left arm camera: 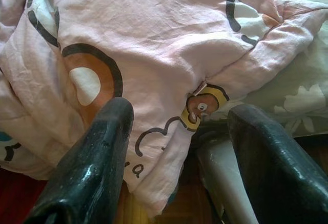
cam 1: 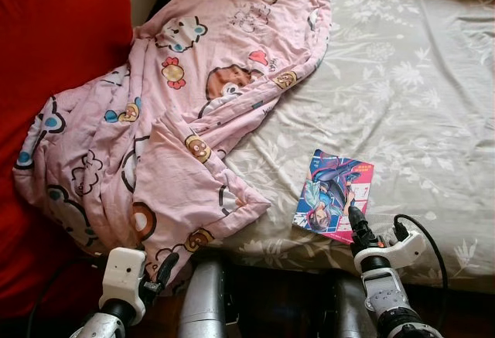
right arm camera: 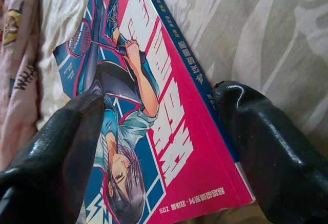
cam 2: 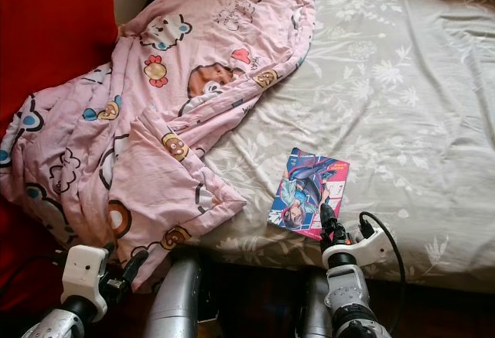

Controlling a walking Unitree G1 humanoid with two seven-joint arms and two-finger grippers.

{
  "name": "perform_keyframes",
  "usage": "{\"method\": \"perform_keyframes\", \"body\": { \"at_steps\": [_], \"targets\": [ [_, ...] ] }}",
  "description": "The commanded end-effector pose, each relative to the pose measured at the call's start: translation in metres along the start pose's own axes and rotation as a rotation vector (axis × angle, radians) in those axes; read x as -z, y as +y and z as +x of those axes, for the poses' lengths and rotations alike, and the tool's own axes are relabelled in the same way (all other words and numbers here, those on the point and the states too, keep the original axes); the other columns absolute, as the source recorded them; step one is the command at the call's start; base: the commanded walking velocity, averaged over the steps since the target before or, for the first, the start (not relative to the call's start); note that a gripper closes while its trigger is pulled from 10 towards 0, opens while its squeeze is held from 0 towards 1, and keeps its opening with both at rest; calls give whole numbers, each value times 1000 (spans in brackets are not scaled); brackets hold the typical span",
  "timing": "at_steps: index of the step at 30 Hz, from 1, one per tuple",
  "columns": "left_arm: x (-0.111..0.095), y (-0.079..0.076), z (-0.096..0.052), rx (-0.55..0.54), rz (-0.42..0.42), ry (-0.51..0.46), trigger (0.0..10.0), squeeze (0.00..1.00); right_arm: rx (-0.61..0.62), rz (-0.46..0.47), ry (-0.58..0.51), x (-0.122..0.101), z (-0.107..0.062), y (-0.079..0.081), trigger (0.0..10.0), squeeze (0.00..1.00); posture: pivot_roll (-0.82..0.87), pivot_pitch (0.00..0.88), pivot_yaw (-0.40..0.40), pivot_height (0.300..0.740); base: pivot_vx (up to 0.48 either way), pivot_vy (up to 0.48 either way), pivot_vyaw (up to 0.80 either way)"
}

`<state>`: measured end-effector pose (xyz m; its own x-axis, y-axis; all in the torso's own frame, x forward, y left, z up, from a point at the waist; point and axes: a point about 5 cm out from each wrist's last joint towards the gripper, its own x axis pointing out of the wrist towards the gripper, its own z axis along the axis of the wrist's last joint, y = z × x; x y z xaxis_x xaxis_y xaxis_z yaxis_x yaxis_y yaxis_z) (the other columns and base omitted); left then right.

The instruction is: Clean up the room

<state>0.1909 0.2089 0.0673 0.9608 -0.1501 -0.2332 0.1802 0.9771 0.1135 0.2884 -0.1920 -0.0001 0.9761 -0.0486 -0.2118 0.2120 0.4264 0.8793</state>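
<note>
I see the comic book [cam 1: 333, 196] flat on the grey floral bed sheet [cam 1: 402, 98], near the bed's front edge, just right of the pink cartoon blanket [cam 1: 186, 106]. My right gripper [right arm camera: 164, 147] straddles the book's near corner, fingers spread. My left gripper [left arm camera: 177, 147] hovers above the blanket's hanging hem, fingers apart, nothing between them.

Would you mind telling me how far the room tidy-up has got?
Nothing looks done yet. In hand: the right gripper is open astride the comic book's near corner on the bed, not gripping. Left: the crumpled pink blanket hangs off the edge, the left gripper open beside it.
</note>
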Motion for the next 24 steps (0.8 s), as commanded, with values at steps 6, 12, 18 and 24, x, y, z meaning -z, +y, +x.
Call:
{"method": "perform_keyframes", "body": {
  "at_steps": [6, 12, 18, 24],
  "targets": [
    [5, 2, -16, -1, 11, 60, 10000, 0, 62, 132, 97, 34, -12, -9, 10000, 0, 214, 372, 136, 610, 0, 0, 0],
    [3, 1, -22, -3, 10, 69, 10000, 0, 74, 147, 92, 34, -9, -6, 10000, 0, 226, 394, 136, 610, 0, 0, 0],
    [3, 1, -26, -6, 7, 82, 10000, 0, 94, 150, 86, 31, -7, -6, 10000, 0, 227, 404, 134, 610, 0, 0, 0],
    [3, -1, -28, -6, 2, 90, 10000, 0, 166, 125, 116, 34, -11, -13, 10000, 0, 227, 407, 128, 610, 0, 0, 0]
  ]
}}
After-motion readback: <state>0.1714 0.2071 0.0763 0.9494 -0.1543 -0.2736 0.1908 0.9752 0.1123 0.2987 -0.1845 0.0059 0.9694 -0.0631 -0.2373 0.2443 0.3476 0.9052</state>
